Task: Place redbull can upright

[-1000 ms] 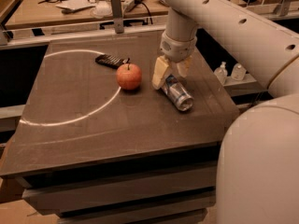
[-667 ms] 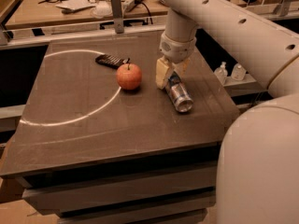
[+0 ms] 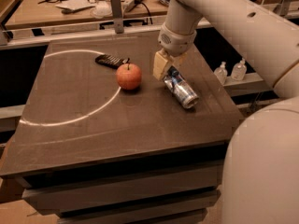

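The redbull can [image 3: 182, 90] is a slim silver-and-blue can lying on its side on the dark table [image 3: 93, 120], its shiny end pointing toward the front right. My gripper [image 3: 164, 69] hangs from the white arm right at the can's far end, its tan fingers [image 3: 160, 65] around or against that end. A red apple [image 3: 129, 76] stands just left of the gripper.
A black remote-like object [image 3: 109, 60] lies behind the apple. A white arc [image 3: 70, 120] is drawn on the table. Two small bottles [image 3: 230, 72] stand on a ledge to the right. A cluttered desk [image 3: 84, 3] runs behind.
The gripper has shifted slightly higher at the can's far end. The can has shifted slightly to the right and the apple has not moved.
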Controlling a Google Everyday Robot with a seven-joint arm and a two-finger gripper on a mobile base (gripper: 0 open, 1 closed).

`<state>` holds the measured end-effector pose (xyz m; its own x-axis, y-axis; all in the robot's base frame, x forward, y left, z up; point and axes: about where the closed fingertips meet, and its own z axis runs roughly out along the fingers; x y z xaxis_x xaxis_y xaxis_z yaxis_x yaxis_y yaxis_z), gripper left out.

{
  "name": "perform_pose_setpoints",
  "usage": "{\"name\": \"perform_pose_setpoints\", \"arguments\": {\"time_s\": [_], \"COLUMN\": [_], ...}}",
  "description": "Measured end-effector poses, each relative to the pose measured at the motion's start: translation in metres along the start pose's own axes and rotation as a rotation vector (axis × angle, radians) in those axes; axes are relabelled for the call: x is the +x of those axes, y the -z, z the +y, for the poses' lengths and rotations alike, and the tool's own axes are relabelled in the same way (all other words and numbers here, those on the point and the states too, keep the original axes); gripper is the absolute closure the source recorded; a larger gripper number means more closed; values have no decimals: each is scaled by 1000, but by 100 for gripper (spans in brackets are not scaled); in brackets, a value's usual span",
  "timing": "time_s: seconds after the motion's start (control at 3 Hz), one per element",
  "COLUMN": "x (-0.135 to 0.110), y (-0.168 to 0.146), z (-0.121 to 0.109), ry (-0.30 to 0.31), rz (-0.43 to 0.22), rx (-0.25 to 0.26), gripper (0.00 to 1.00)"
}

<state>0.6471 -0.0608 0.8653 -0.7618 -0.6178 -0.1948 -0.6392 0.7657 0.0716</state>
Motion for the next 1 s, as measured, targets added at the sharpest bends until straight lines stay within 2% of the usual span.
{"name": "perform_pose_setpoints", "arguments": {"time_s": [0.33, 0.67, 1.0], "x": [-16, -30, -32], "y": [29, 66, 91], "z": [10, 23, 27], "ry": [43, 84, 110], "rz": [-118, -297, -498], "rx": [-46, -128, -212], "gripper": [100, 100, 100]}}
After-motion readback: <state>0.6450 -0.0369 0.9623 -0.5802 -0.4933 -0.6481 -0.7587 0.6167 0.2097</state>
